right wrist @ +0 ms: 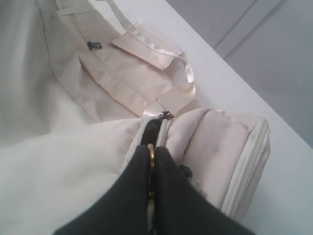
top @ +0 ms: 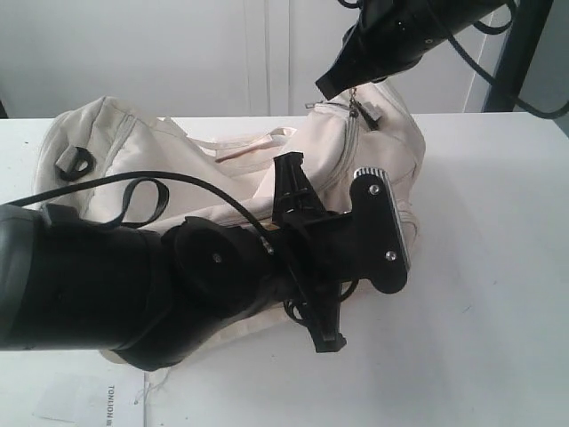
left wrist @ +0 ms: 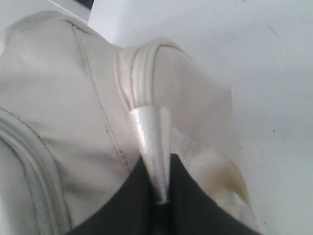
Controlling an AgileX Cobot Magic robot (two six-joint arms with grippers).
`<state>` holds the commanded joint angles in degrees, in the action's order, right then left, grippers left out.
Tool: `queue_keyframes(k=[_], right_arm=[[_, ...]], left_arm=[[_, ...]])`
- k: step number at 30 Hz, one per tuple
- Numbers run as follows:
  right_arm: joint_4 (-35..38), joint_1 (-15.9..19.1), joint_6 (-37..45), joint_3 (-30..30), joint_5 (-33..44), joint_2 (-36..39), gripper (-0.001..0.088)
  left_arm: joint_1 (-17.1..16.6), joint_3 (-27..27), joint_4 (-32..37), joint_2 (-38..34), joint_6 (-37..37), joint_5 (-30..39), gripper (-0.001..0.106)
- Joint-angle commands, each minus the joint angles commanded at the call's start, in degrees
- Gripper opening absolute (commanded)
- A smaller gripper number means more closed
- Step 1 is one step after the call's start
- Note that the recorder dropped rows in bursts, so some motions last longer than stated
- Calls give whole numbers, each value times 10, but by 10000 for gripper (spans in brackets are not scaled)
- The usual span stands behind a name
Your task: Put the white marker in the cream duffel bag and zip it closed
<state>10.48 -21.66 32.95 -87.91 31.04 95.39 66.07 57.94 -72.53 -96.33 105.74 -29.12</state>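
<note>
Right wrist view: my right gripper (right wrist: pixel 150 164) is pinched tight, its two black fingers closed on the brass-coloured zipper pull (right wrist: pixel 151 152). Just ahead of the fingertips sits the small metal slider (right wrist: pixel 165 115) on the top zipper of the cream duffel bag (right wrist: pixel 58 161). A shiny handle (right wrist: pixel 151 49) lies slack across the fabric beyond it. I cannot tell how far the zipper is closed.

In the left wrist view my left gripper (left wrist: pixel 164 198) is clamped narrow on a shiny webbing tab (left wrist: pixel 151 139) at the end of the bag's piped zipper seam, and the tab is pulled taut between my fingers.

From the exterior view the bag lies slumped on the white table (top: pixel 498 267). My right gripper is above its right end, and my left arm reaches in over the bag's front side. A black strap ring (top: pixel 78 162) shows at the bag's left end.
</note>
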Motion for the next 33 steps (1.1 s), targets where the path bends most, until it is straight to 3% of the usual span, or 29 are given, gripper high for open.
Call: queue_keyframes(k=[15,33], right_arm=[[0,0,0,0,-101,58,0],[0,0,0,-29,-134,107,0]], left_arm=[[-1,-1,-23,0,0,4,0],[-1,-1,-25,0,-8,5,0]])
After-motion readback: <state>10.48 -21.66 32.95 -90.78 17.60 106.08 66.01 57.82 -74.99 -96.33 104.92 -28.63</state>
